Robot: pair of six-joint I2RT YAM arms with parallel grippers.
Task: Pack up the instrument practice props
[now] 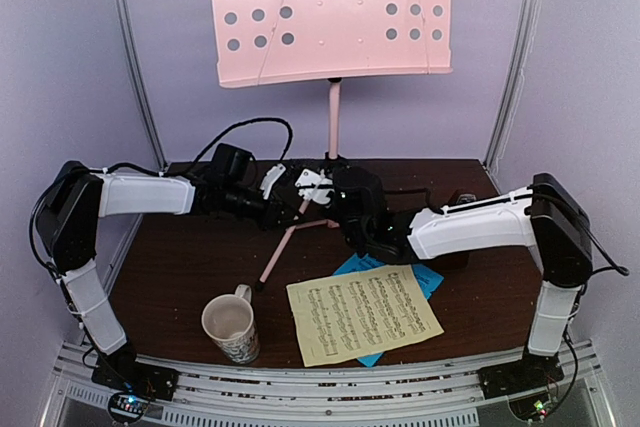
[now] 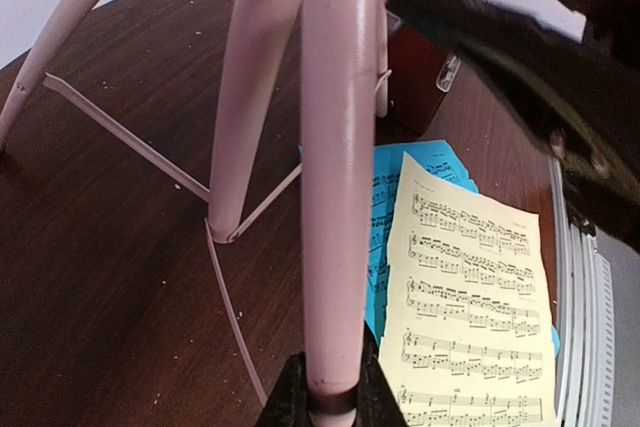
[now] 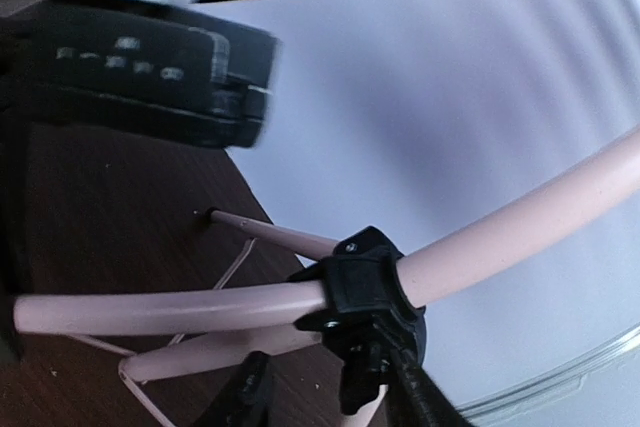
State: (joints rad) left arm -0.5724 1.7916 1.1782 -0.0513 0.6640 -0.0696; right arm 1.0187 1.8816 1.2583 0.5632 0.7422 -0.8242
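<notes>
Currently the stand [image 1: 334, 112] is standing upright at the back middle of the table [image 1: 170, 267], its perforated desk facing forward high above both arms. Both arms are reaching in low to the tripod from either side. The left gripper [image 2: 332, 402] is clamping one pink tube of the tripod between its fingers [image 2: 288, 399], which are pressing it from both sides. The right gripper [image 3: 335, 397] is hovering at the black collar [image 3: 362, 282] where the tubes are meeting. Its jaws are sitting slightly parted on either side of the collar's lower screw, with a gap showing on one side, so it is gripping nothing. One leg [image 1: 285, 247] is slanting forward across the table and ending just beside the mug [image 1: 230, 325], which is sitting upright near the front edge. The yellow sheet [image 1: 365, 315] is lying flat at the front, right of the mug, overlapping the blue sheet [image 1: 355, 265], whose corners are peeking out from beneath. The metronome [image 2: 425, 67] is standing behind the sheets, near the stand, and is mostly hidden by the right arm in the top view.
</notes>
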